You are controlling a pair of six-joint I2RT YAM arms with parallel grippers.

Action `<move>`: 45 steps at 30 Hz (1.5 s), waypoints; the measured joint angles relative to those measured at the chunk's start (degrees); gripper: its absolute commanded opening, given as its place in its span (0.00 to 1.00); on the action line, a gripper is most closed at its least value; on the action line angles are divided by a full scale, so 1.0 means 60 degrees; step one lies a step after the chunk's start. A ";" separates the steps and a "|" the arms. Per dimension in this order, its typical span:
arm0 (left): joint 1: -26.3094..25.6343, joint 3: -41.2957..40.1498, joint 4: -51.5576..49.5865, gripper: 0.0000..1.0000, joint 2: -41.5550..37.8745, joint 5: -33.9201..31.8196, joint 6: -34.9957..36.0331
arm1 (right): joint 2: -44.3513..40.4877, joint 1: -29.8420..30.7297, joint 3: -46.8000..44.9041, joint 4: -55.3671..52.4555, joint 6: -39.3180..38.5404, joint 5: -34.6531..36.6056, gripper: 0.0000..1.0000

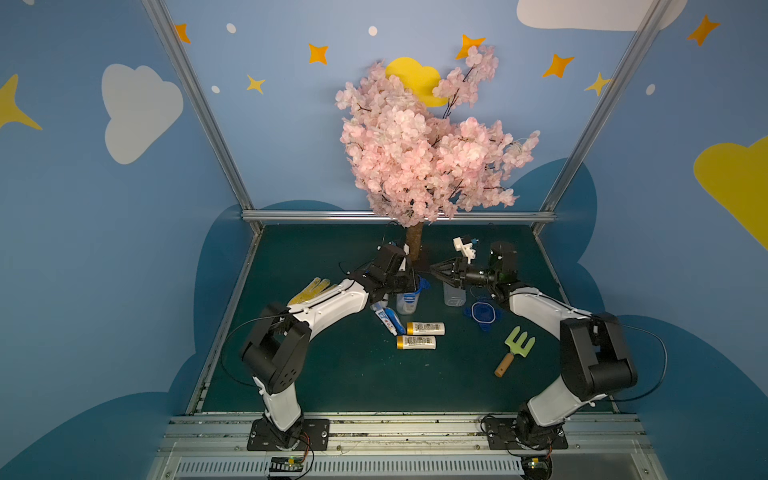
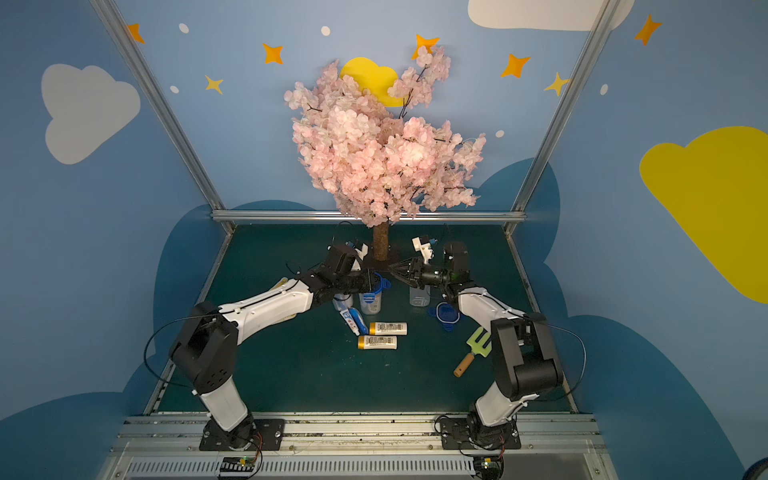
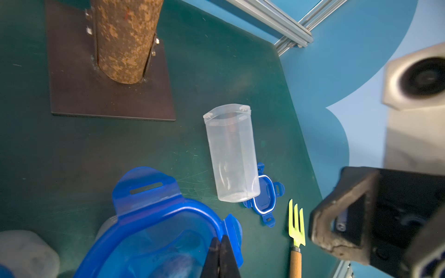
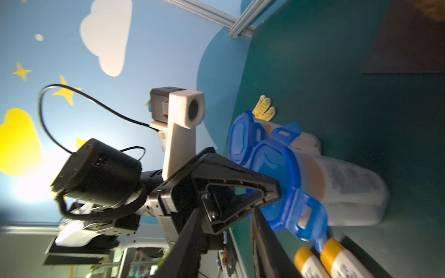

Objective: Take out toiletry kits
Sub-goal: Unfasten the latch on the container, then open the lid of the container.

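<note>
Evidently the left gripper (image 3: 220, 244) is working at the blue lid (image 3: 149, 216) of the lidded jar (image 1: 406, 301). Its tips are pressing together against the lid's edge beside a clip tab, though I cannot tell whether any plastic is caught between them. I am judging that it is prying the lid off, since a sealed bottle (image 4: 349, 185) is sitting inside, directly below those tips. The right gripper (image 1: 435, 270) is hovering just beside the same lid, fingers apart and holding nothing, probably placed to steady the jar. Two loose bottles (image 1: 426, 328), a toothpaste tube (image 1: 383, 321) and a blue wrapped piece (image 1: 395, 321) are lying on the table (image 1: 332, 374) near the jar. The empty jar (image 3: 231, 154) is standing open, just beside its loose lid (image 3: 265, 202).
</note>
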 measured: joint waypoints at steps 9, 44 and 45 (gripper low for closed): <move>-0.0080 0.0634 -0.1286 0.02 0.0018 0.0015 0.0240 | 0.0051 0.0025 0.0146 -0.2175 -0.1406 0.0342 0.52; -0.0036 0.1188 -0.2422 0.02 0.0069 0.0299 0.0637 | 0.1494 0.0688 0.1093 -0.2313 -0.1155 0.0670 0.00; -0.0036 0.1228 -0.2510 0.02 0.0069 0.0299 0.0656 | 0.1475 0.0696 0.1133 -0.2419 -0.1220 0.0707 0.00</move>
